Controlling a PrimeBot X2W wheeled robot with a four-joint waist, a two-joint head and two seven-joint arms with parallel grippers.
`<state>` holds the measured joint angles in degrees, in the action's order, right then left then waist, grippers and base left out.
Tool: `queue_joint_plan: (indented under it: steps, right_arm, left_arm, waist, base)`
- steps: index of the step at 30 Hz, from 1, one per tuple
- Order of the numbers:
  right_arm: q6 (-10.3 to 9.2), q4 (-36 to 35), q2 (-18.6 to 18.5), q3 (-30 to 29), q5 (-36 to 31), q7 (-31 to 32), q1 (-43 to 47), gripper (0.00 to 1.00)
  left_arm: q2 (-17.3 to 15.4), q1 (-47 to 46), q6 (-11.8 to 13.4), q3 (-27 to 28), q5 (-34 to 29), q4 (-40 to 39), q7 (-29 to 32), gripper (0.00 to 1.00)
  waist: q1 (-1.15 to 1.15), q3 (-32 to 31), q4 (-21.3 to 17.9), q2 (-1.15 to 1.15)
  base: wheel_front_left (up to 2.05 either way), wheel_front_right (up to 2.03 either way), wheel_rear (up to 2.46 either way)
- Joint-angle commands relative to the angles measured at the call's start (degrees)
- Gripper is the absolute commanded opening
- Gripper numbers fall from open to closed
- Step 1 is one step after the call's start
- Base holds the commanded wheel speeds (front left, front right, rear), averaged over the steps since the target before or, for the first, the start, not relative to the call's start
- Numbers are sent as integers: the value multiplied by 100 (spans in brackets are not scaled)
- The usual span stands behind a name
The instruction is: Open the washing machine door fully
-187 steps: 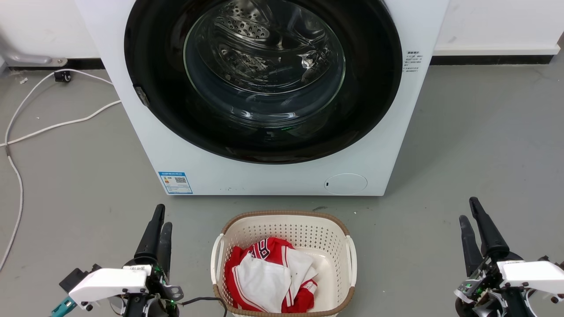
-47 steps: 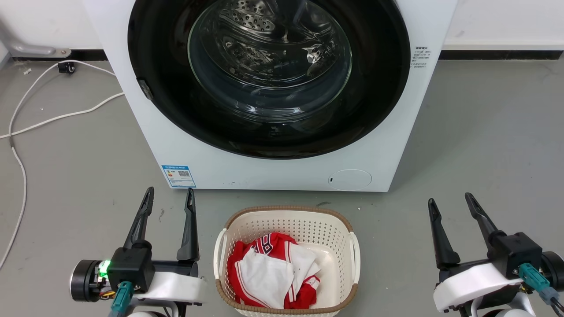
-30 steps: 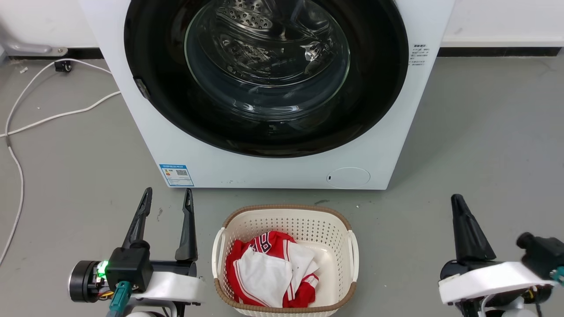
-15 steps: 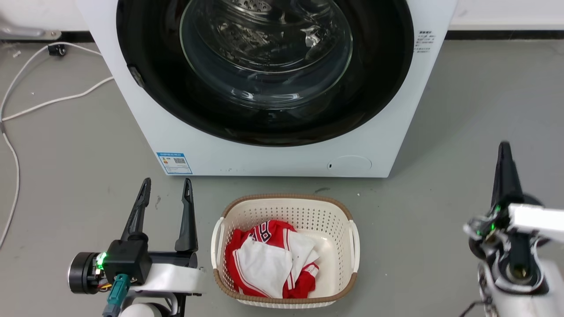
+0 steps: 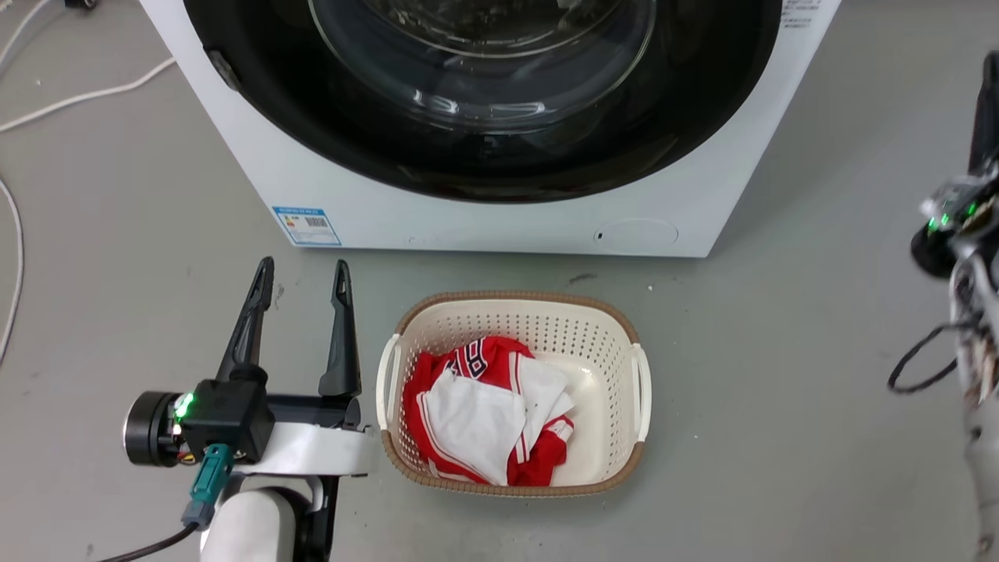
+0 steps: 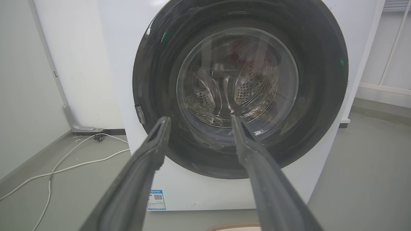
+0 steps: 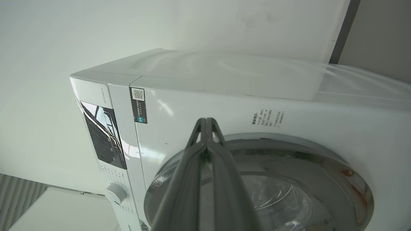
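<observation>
The white washing machine (image 5: 484, 222) stands ahead, and its glossy black washing machine door (image 5: 484, 168) with the clear glass bowl lies flat against the front. My left gripper (image 5: 303, 281) is open low on the left, short of the washer, with nothing between its fingers. In the left wrist view it (image 6: 200, 119) points straight at the door (image 6: 321, 80). At the right edge my raised right gripper (image 5: 987, 109) is partly cut off. In the right wrist view its fingertips (image 7: 207, 121) are shut together, pointing at the washer front (image 7: 224, 106) above the door rim (image 7: 321, 166).
A cream laundry basket (image 5: 515, 308) holding red and white clothes (image 5: 476, 406) sits on the grey floor just in front of the washer, between my arms. A white cable (image 5: 78, 97) trails across the floor at the left. A small grey tab (image 5: 222, 69) sits on the door's left edge.
The head camera has tipped down and closer, so the washer slid up the picture. My right arm has risen and turned, and its fingers have shut. The left gripper stays open.
</observation>
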<state>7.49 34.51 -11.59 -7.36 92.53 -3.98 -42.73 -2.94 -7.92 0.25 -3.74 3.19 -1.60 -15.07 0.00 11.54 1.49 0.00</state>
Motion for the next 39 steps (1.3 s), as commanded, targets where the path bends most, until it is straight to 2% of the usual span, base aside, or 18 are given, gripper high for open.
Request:
queue_joint_plan:
  steps: [1, 7, 14, 20, 26, 39]
  right_arm:
    - [0, 246, -127, 59, -56, 101, -341, 0]
    - [0, 1209, -602, 484, -369, 710, -1543, 0]
    - [0, 2089, -823, 1099, -796, 1677, -2721, 0]
    - [0, 2687, -720, 1579, -1191, 2309, -3496, 0]
    - [0, 3365, -617, 1860, -1570, 2406, -4169, 0]
    - [0, 3653, -514, 2055, -1808, 2659, -4701, 0]
  left_arm:
    - [7, -106, 18, -34, -9, -14, -15, 100]
    - [7, -293, 49, -107, 33, -26, -15, 100]
    - [8, -427, 73, -173, 16, -58, -15, 100]
    - [8, -540, 73, -181, -31, -109, -14, 100]
    - [8, -686, 85, -263, -30, -147, -15, 100]
    - [8, -864, 129, -426, -11, -154, -14, 100]
  waist:
    - [0, 116, 37, 0]
    - [0, 327, 128, 0]
    - [0, 569, 208, 0]
    - [0, 831, 230, 0]
    - [0, 1093, 297, 0]
    - [0, 1407, 376, 0]
  base:
    - [0, 0, 0]
    - [0, 0, 0]
    - [0, 0, 0]
    - [0, 0, 0]
    - [0, 0, 0]
    - [0, 0, 0]
